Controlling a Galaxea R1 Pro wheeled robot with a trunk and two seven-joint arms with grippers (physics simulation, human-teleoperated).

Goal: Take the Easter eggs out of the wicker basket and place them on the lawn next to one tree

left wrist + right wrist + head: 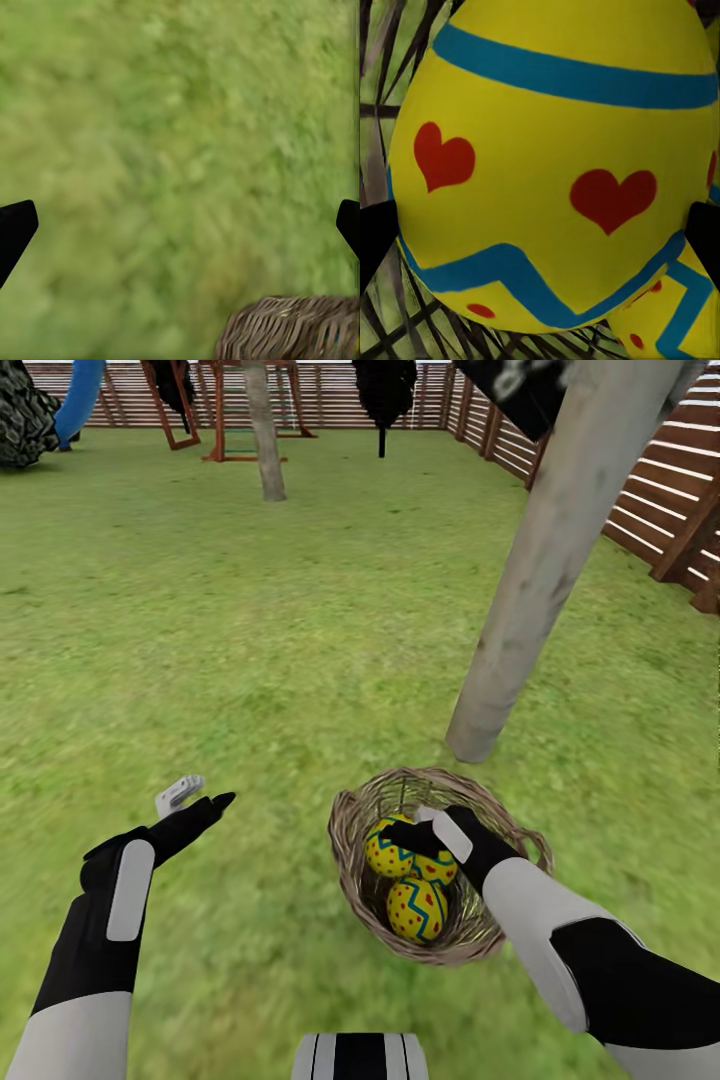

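The wicker basket (345, 830) stands on the lawn (250, 640) close to the foot of a pale tree trunk (545, 580). Three yellow Easter eggs with blue zigzags lie inside it: one at the left (385, 852), one at the front (418, 910), one partly hidden under my hand (440, 872). My right gripper (422, 828) reaches into the basket and is closed on the heart-painted egg (555, 165). My left gripper (197, 796) hovers open over the grass left of the basket, whose rim (292, 326) shows in the left wrist view.
A brown slat fence (660, 490) runs along the right and the back. A second pale trunk (265, 430) stands far ahead, with a wooden playset (240, 410) and blue slide (80, 400) behind it. Open grass stretches left and ahead.
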